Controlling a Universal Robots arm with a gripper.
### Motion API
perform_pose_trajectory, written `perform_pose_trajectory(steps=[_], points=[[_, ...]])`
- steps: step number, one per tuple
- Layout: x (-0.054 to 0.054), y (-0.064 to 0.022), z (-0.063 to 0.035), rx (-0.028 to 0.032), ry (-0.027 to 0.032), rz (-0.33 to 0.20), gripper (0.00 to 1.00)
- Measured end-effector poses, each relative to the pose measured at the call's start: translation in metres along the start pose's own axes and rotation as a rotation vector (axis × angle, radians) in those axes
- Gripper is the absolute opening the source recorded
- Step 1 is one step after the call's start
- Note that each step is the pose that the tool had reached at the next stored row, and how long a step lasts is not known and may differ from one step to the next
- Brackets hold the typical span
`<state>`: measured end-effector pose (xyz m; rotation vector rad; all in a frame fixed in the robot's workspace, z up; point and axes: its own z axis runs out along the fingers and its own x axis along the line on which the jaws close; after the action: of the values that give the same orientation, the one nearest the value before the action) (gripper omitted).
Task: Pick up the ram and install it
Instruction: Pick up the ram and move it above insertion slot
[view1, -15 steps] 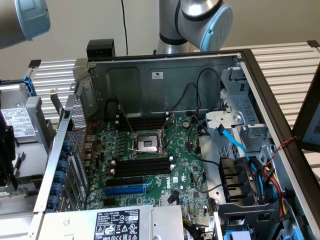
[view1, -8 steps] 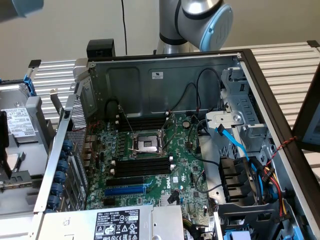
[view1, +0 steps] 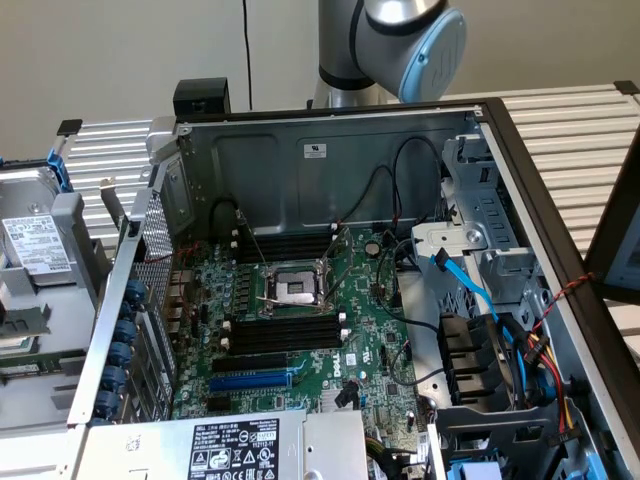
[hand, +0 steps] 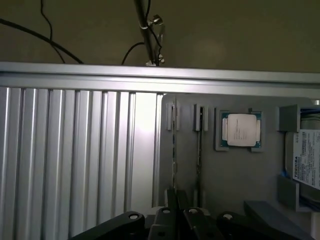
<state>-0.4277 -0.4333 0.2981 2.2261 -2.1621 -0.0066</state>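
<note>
In the wrist view, two thin sticks stand on edge in slots of a grey holder tray (hand: 235, 180); the nearer one, the ram (hand: 174, 150), shows a greenish edge, and its chips and label are hidden. My gripper (hand: 179, 194) hangs just short of that stick's end, its black fingers (hand: 171, 200) pressed together with nothing between them. In the exterior view the open computer case holds the motherboard (view1: 300, 330), with black memory slots (view1: 285, 332) beside the CPU socket (view1: 293, 290). A green strip at the exterior view's left may be the ram (view1: 35, 358).
A loose CPU (hand: 241, 130) and a Toshiba hard drive (hand: 306, 160) sit in the holder tray. Ribbed aluminium table (hand: 75, 160) lies alongside it. In the case are a blue expansion slot (view1: 250, 380), blue and black cables (view1: 470, 290) and a drive cage (view1: 490, 230).
</note>
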Motion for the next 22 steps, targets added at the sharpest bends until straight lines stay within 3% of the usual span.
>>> perform_pose_trajectory(steps=[22], points=[[0.002, 0.003, -0.1, -0.0006, 0.0002, 0.026, 0.12]])
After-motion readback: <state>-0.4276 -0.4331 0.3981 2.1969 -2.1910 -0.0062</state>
